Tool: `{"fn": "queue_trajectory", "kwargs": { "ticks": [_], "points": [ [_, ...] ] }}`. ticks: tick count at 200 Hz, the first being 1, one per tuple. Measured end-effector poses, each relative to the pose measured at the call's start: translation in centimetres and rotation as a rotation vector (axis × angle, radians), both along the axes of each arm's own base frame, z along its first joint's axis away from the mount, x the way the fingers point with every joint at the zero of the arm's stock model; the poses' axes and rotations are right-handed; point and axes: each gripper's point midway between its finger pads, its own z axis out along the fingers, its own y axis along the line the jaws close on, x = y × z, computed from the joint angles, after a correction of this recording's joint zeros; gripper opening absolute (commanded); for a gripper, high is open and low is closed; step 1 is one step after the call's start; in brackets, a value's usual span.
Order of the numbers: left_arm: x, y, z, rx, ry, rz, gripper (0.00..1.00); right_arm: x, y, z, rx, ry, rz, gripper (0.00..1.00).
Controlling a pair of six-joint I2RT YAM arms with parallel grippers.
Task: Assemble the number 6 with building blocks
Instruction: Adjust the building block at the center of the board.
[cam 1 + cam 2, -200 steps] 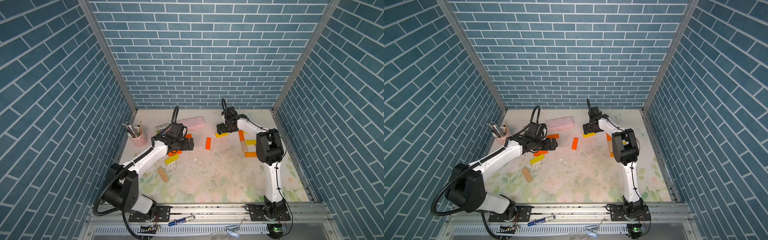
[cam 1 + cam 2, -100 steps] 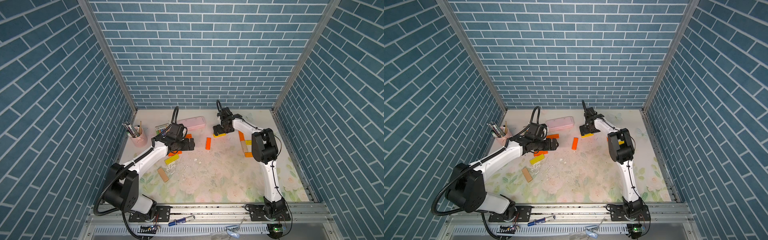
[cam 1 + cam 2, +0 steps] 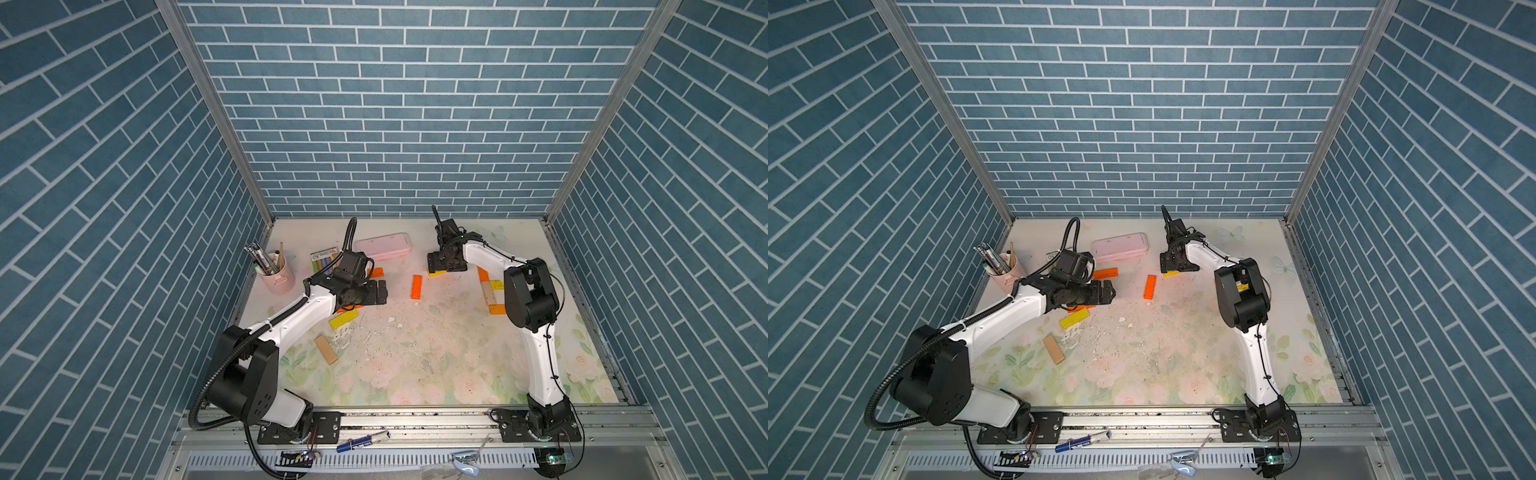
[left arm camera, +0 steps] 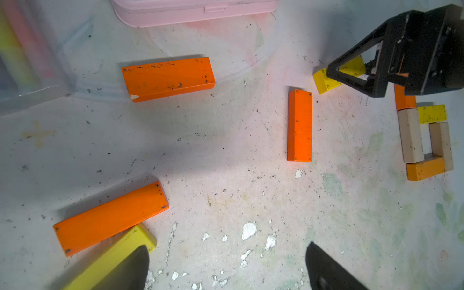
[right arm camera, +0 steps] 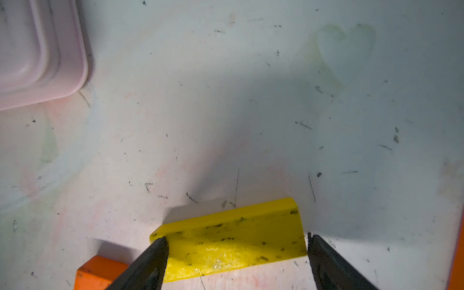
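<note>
Right jaws straddle yellow block point(image 5: 233, 241); pink case point(image 5: 37, 50) near, orange block point(image 5: 100, 272) beside.

The orange blocks point(image 4: 168, 79) and the yellow block point(image 5: 233, 241) wear matt paint, scuffed, dark-flecked and chipped to pale wood at a corner; the tan blocks point(image 4: 411, 135) are bare dull wood. The table cover point(image 4: 226, 150) is a matt printed sheet, scratched, grimy and flaked white in patches. The pink case point(image 4: 195, 10) is smooth, faintly shiny plastic, the chalk pack point(image 4: 25, 62) clear glossy plastic.
</note>
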Motion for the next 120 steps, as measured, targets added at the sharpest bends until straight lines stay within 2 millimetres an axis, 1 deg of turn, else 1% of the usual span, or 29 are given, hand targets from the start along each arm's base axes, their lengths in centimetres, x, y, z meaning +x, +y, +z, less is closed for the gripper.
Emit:
{"fn": "queue_trajectory", "kwargs": {
  "ticks": [18, 41, 62, 101, 120],
  "points": [
    [-0.1, 0.1, 0.1, -0.006, -0.002, 0.007, 0.97, -0.3, -0.1, 0.0, -0.007, -0.001, -0.015, 0.87],
    [-0.3, 0.2, 0.5, -0.010, -0.014, 0.011, 0.97, -0.2, -0.1, 0.1, -0.017, -0.007, -0.008, 0.94],
    [-0.2, 0.2, 0.8, -0.017, -0.026, 0.013, 0.97, -0.4, -0.2, 0.4, -0.043, -0.015, 0.047, 0.98],
    [0.0, 0.0, 0.9, -0.025, -0.035, 0.013, 0.98, -1.2, -0.6, 2.0, -0.073, -0.046, 0.150, 0.99],
    [0.1, -0.1, 0.6, -0.027, -0.031, 0.014, 0.98, -1.2, -0.3, 2.5, -0.069, -0.056, 0.183, 0.98]
  ]
}}
